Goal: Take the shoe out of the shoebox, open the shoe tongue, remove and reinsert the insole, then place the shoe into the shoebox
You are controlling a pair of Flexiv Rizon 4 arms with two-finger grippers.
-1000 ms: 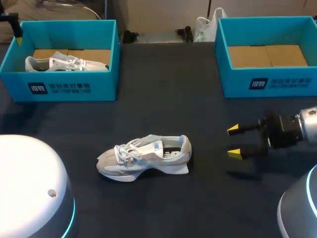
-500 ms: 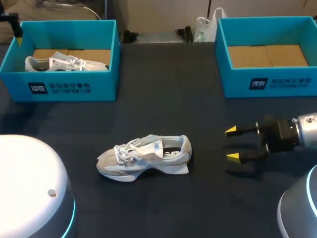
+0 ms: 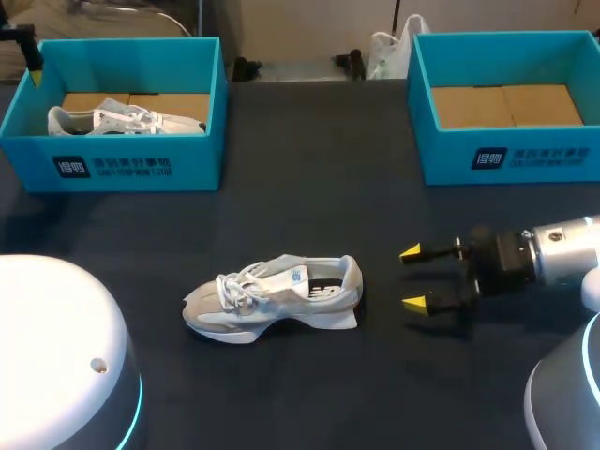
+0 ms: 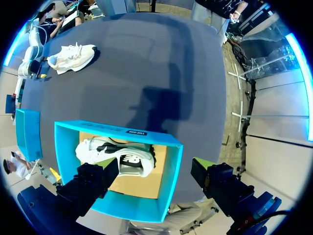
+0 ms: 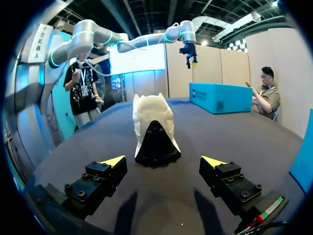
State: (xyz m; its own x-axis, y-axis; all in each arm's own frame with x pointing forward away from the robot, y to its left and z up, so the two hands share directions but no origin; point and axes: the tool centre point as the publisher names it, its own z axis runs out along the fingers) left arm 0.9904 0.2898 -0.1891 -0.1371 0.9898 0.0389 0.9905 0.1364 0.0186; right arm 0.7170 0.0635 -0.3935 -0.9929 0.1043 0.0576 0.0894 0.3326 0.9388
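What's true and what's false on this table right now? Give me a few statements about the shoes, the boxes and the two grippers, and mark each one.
1. One shoe stands on the table, outside both boxes. True.
2. The right gripper is shut on that shoe's heel. False: it is open and clear of the shoe, just off its heel end.
3. The right-hand box holds a shoe. False: only its cardboard floor shows. The second shoe lies in the left-hand box.
4. The left gripper is open over the left-hand box. True.
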